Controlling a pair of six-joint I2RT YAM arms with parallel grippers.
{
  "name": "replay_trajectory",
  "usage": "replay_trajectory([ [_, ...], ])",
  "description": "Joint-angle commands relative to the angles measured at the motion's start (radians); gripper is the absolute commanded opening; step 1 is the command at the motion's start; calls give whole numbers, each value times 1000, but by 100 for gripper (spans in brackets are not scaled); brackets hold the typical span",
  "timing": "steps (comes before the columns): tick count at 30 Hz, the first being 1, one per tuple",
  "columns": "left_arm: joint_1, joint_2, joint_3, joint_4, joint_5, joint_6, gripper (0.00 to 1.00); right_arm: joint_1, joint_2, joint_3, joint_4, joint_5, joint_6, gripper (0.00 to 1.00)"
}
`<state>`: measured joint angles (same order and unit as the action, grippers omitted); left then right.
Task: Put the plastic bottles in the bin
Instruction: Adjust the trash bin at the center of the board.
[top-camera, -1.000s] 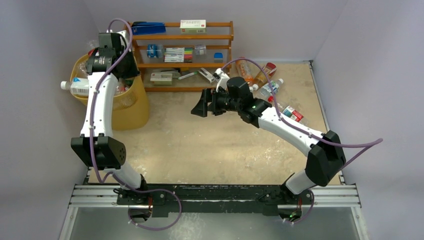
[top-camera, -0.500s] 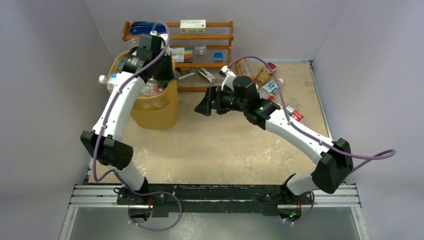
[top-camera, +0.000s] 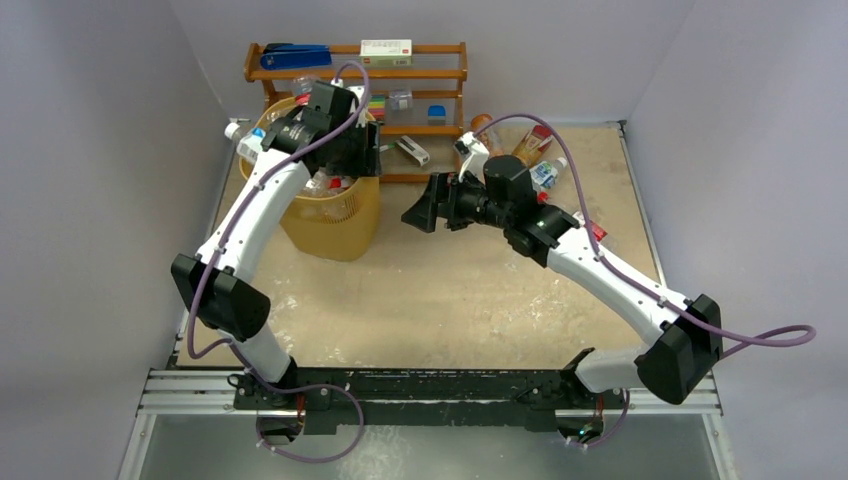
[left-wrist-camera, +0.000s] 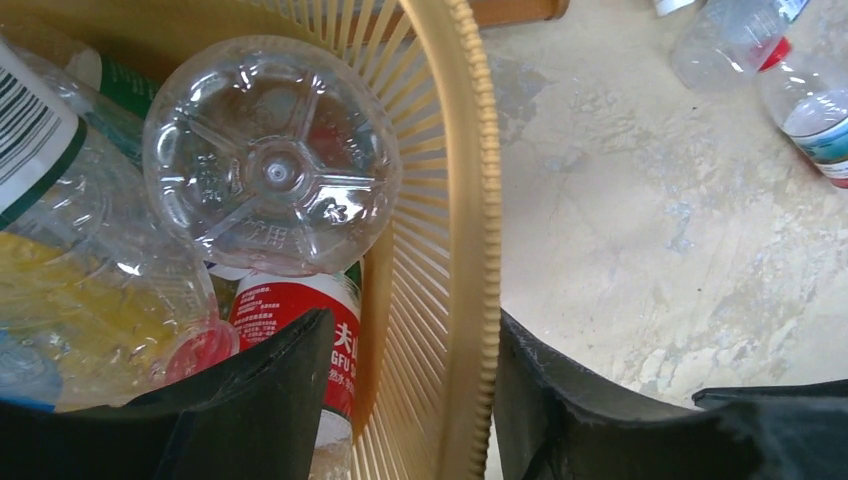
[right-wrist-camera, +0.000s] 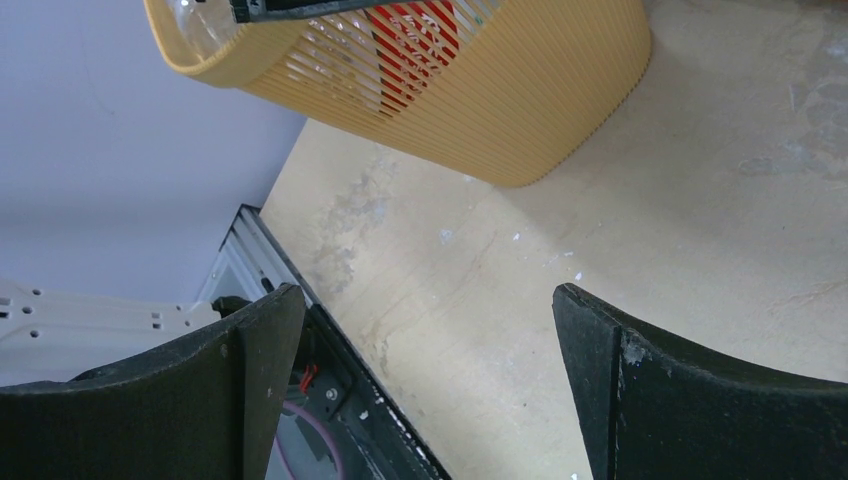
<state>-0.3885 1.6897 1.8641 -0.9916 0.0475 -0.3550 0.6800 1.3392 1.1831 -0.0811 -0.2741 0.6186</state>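
The yellow mesh bin (top-camera: 330, 225) stands in front of the wooden rack, with several plastic bottles inside. In the left wrist view a clear bottle (left-wrist-camera: 270, 160) shows bottom-up above a red-labelled one (left-wrist-camera: 295, 320). My left gripper (top-camera: 372, 160) is half open around the bin's rim (left-wrist-camera: 480, 150), one finger inside and one outside (left-wrist-camera: 412, 320). More bottles (top-camera: 535, 150) lie on the table at the back right, and two of them show in the left wrist view (left-wrist-camera: 815, 110). My right gripper (top-camera: 415, 212) is open and empty above the table, right of the bin (right-wrist-camera: 520, 90); the right wrist view shows it over bare table (right-wrist-camera: 430, 300).
A brown wooden rack (top-camera: 420, 75) with stationery boxes and staplers stands at the back wall behind the bin. A bottle (top-camera: 245, 140) sticks out over the bin's left rim. A red-labelled bottle (top-camera: 590, 228) lies by the right arm. Grey walls close in the left and right sides.
My left gripper has dragged the bin to the right, from the left wall to in front of the rack. My right arm has shifted a little to the right, still open.
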Motion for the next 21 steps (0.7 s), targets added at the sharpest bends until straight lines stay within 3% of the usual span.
replay_trajectory([
  [1,1,-22,-13,-11,-44,21,47,-3,-17,-8,15,8,-6,96],
  [3,2,-19,3,-18,-38,24,14,-3,-15,-10,17,5,-5,96],
  [5,0,-20,24,-19,-25,30,0,-3,-18,-15,21,4,-2,96],
  [21,-32,1,282,-75,-147,142,0,-5,-38,-27,6,18,-1,96],
])
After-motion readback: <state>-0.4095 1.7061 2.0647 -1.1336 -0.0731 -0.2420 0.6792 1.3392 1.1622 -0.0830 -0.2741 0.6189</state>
